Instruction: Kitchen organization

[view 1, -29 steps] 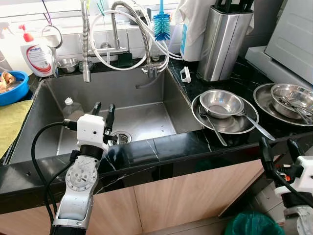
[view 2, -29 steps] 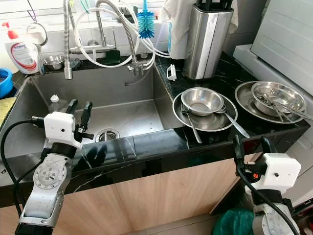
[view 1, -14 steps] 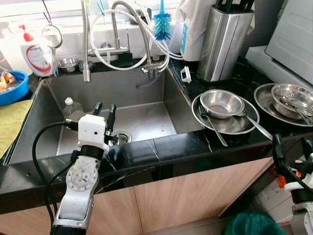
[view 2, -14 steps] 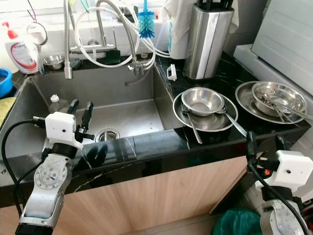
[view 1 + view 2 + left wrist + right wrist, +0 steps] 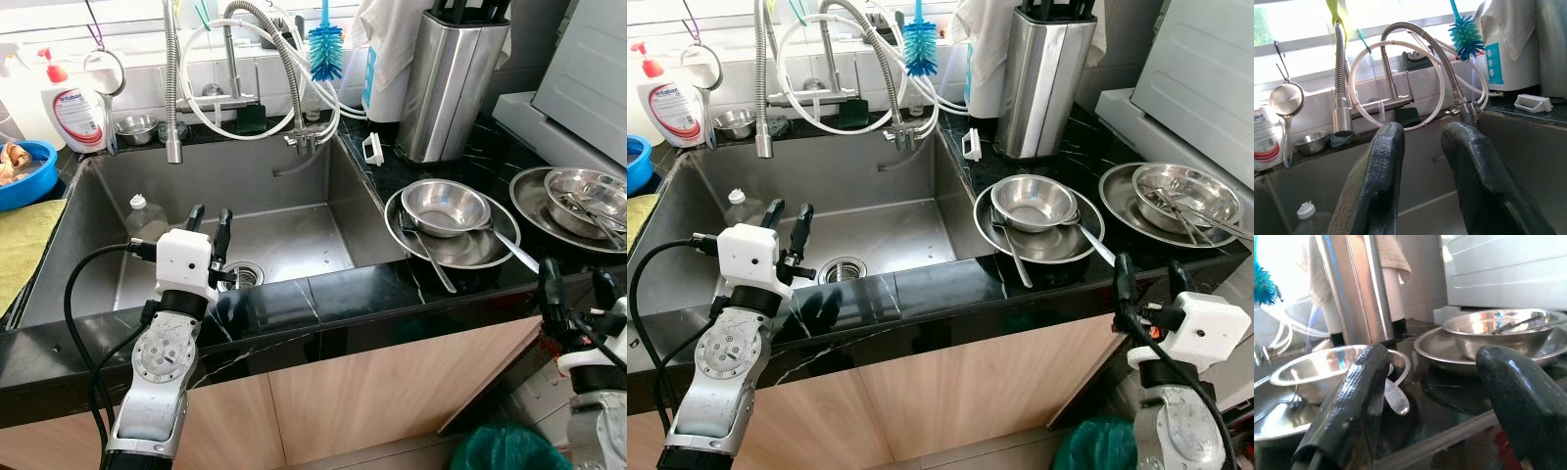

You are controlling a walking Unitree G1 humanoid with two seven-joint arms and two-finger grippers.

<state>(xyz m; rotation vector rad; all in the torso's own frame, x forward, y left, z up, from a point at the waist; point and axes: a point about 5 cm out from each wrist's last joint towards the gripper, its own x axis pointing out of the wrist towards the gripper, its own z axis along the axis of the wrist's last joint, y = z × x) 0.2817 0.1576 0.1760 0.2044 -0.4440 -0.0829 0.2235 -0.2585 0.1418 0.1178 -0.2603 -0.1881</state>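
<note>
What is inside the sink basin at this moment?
In the sink, a clear plastic bottle with a white cap stands near its left wall, and the drain strainer sits in the floor. The left gripper and its wrist cover part of the floor beside the drain.

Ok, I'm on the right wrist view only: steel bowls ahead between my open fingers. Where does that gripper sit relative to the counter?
Observer: The right gripper is at the counter's front edge, below the spoon handle.
Operator: And the left one?
Observer: The left gripper is open, raised over the sink's front edge.
Operator: Anything in the sink?
Observer: A small white-capped bottle standing near the left wall.
</note>
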